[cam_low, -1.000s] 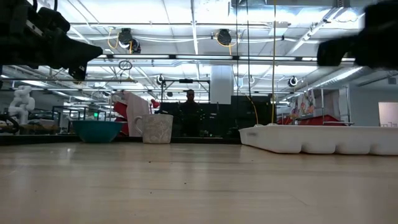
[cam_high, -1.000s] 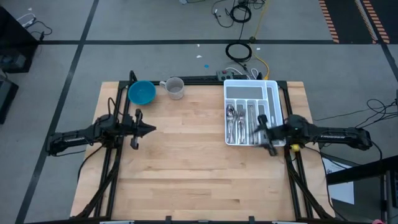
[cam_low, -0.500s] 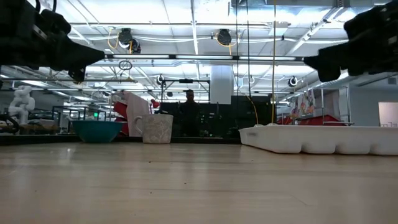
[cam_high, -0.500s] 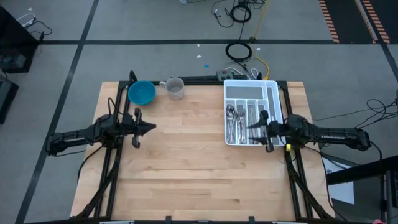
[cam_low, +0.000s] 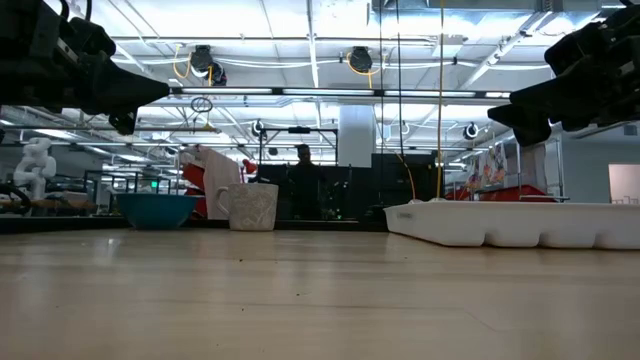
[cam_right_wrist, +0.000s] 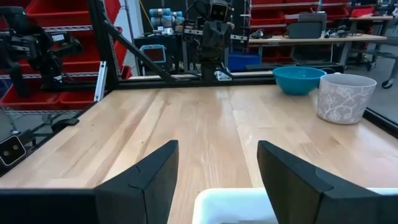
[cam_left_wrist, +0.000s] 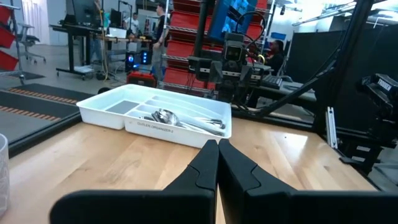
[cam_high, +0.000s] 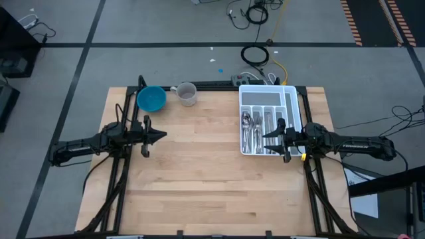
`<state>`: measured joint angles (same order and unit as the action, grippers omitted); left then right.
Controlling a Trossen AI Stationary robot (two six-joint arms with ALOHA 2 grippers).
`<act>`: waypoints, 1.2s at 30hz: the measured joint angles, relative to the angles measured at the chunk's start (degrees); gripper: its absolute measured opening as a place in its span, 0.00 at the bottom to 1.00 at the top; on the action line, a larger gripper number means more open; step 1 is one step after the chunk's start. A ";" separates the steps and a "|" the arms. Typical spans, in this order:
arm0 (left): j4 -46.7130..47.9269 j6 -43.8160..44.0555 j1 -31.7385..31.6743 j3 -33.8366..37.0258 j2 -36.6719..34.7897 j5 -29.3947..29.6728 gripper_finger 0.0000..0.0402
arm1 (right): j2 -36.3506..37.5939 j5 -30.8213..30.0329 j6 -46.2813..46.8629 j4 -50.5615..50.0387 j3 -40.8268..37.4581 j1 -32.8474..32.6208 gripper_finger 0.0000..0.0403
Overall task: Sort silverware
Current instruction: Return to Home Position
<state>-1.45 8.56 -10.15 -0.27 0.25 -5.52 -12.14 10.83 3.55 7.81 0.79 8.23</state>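
Silverware (cam_high: 255,131) lies sorted in white tray (cam_high: 268,88), far right, so job looks done. Left gripper (cam_high: 161,137) parked left, fingers pressed together. Right gripper (cam_high: 269,137) above tray's right side, fingers spread, empty.

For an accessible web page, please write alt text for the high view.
Wooden table seen from above: a white tray at the upper right holds the silverware in its compartments. The right gripper, open, hovers over the tray's right side; the left gripper, shut, hovers near the left edge. A blue bowl and a cup stand at the upper left.
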 joint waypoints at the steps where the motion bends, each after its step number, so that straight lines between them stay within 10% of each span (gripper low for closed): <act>1: 0.00 0.00 0.00 0.00 0.00 0.00 0.02 | 0.00 0.00 0.00 0.00 0.01 0.00 0.52; 12: 0.00 0.04 0.00 0.00 0.00 0.00 0.02 | 12.00 -0.38 -0.13 -3.52 0.11 -0.46 0.52; 36: 0.09 0.04 0.00 0.00 0.26 0.42 0.02 | 11.82 -0.26 0.09 2.93 0.01 -6.84 0.52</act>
<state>-1.37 8.60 -10.15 -0.27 0.51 -5.10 -0.32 10.57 3.64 10.75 0.80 1.39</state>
